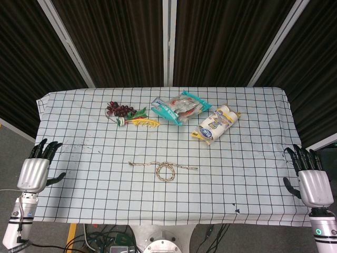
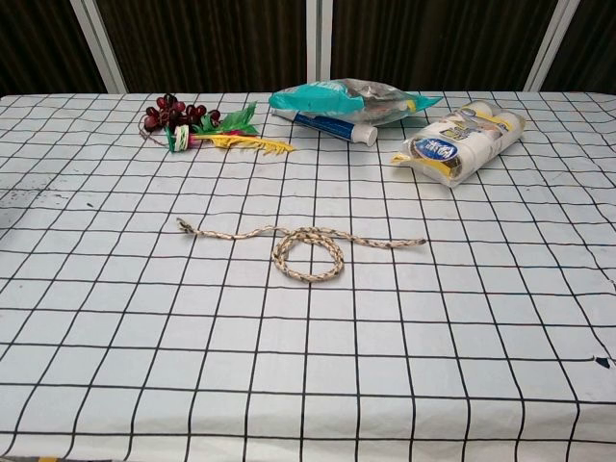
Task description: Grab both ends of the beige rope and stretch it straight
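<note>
Beige rope point(image 2: 306, 246) looped mid-table, untouched. Left hand point(image 1: 36, 169), right hand point(image 1: 310, 179) empty, fingers spread. Package labels unreadable.

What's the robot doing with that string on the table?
Nothing is being handled yet. The rope lies in the middle of the checked table with a loop in it, so it is not straight. The left hand and the right hand wait open at the table's two sides, touching nothing. At the far side sit a toy bunch of grapes, a teal bag and a pack of rolls.
</note>
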Robot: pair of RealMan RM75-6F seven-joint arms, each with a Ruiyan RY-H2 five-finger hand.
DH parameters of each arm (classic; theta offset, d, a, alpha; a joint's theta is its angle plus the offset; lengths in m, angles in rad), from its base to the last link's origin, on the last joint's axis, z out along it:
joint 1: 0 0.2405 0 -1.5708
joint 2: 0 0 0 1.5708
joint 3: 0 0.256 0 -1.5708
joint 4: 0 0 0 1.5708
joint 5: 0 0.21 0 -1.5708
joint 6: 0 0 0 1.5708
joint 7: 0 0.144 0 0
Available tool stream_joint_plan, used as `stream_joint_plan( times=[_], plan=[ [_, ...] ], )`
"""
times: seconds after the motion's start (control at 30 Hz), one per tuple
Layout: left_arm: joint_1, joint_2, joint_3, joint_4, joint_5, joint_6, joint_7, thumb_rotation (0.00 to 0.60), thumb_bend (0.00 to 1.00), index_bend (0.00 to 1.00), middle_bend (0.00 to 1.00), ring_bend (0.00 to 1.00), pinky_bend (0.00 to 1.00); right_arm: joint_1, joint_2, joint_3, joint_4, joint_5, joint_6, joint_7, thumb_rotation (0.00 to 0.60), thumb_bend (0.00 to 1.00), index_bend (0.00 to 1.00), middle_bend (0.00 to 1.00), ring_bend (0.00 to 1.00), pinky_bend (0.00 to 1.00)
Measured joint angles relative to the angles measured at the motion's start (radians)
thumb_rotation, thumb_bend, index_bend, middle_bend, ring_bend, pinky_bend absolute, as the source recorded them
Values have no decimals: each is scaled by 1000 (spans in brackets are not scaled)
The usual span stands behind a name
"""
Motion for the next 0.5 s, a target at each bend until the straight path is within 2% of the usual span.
stream_joint_plan(
  times=[0.23, 0.33, 0.5],
  plan=[
    [-3, 2, 3, -14, 2, -27, 9, 600, 113, 162, 128, 7, 136, -3, 5, 3, 7, 4, 5, 12, 600, 256, 0, 0, 0, 0],
    [-11, 6, 6, -50, 8, -46, 23, 600, 114, 207, 137, 7, 137, -1, 9, 6, 2, 7, 2, 11, 600, 256, 0, 0, 0, 0],
    [-45, 2, 1, -122, 12, -98, 81, 600, 113, 225, 143, 7, 141, 4, 13, 7, -10, 1, -1, 2, 600, 256, 0, 0, 0, 0]
  ],
)
